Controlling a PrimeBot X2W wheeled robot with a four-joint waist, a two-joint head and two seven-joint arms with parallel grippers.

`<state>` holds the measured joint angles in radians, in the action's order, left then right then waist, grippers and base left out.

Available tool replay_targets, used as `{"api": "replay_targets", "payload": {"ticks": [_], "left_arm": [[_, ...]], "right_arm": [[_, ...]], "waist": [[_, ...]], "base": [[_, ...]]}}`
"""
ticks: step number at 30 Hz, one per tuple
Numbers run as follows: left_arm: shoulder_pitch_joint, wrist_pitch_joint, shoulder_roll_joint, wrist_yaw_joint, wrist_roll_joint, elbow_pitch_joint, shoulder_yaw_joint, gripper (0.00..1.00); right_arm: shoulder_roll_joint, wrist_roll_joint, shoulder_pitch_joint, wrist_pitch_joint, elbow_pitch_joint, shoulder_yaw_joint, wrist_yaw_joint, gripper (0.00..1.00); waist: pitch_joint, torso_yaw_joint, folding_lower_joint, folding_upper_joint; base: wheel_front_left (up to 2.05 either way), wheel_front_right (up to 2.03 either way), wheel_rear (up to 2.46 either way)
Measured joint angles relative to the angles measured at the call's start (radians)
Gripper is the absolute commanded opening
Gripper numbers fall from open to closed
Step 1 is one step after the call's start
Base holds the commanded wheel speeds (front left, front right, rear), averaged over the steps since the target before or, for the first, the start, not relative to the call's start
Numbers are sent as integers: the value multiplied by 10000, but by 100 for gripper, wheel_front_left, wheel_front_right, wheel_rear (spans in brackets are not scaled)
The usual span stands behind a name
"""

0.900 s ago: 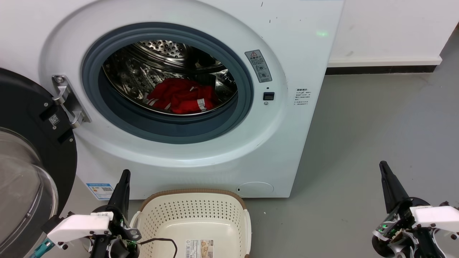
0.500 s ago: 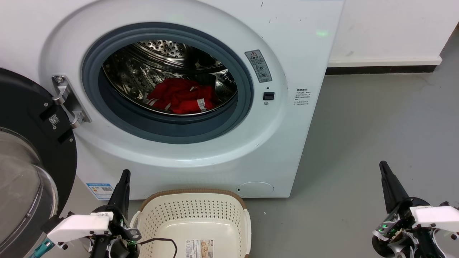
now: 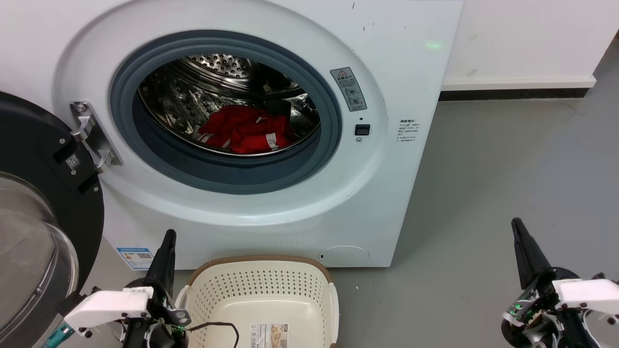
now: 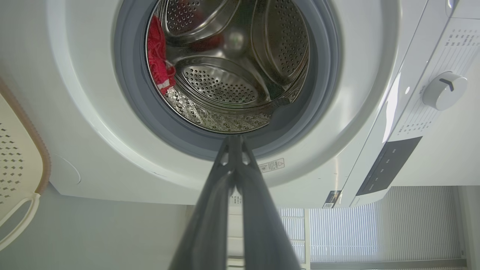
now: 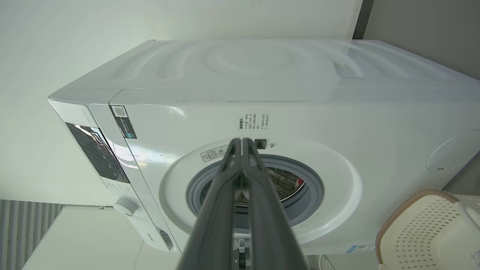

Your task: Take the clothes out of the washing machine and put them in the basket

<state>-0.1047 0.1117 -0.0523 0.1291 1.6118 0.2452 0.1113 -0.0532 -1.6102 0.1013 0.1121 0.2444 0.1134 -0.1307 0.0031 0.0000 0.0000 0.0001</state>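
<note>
Nothing shifted lately: your left fingers (image 3: 163, 256) and right fingers (image 3: 529, 251) both clenched, empty; bright red clothes (image 3: 244, 130) lie inside white front-loading washing machine (image 3: 396, 72); cream perforated plastic basket (image 3: 261, 259) holds none; reach not begun

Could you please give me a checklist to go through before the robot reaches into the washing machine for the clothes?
1. Door swung open, porthole free: ok.
2. Clothes lying uncovered at the bottom of the drum: ok.
3. Basket on the floor in front of the machine, nothing red in it: ok.
4. Left gripper jaws opened for a grasp: not ok, they are shut.
5. Right gripper out of the way: ok, low at the right, jaws shut.
6. How many garments make up the heap: cannot tell.
</note>
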Motion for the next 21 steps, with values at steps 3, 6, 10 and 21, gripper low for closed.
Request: {"api": "replay_targets", "payload": {"ticks": [3,6,10,21], "left_arm": [[115,-4,17,0,6,190,-31,100],[399,-25,46,-13,8,416,-61,100],[441,-224,48,-13,-2,368,-92,100],[444,-738,48,-12,-780,351,36,100]], "right_arm": [[6,-2,-109,-2,198,-8,0,100],[13,0,-375,-35,418,-25,0,100],[21,128,-441,-234,424,-81,0,100],[27,1195,-443,-754,422,-29,0,100]], "waist": [[0,0,0,0],[0,-1,0,0],[-5,-6,0,0],[-27,-26,0,0]], "base": [[0,0,0],[0,0,0],[0,0,0],[0,0,0]]}}
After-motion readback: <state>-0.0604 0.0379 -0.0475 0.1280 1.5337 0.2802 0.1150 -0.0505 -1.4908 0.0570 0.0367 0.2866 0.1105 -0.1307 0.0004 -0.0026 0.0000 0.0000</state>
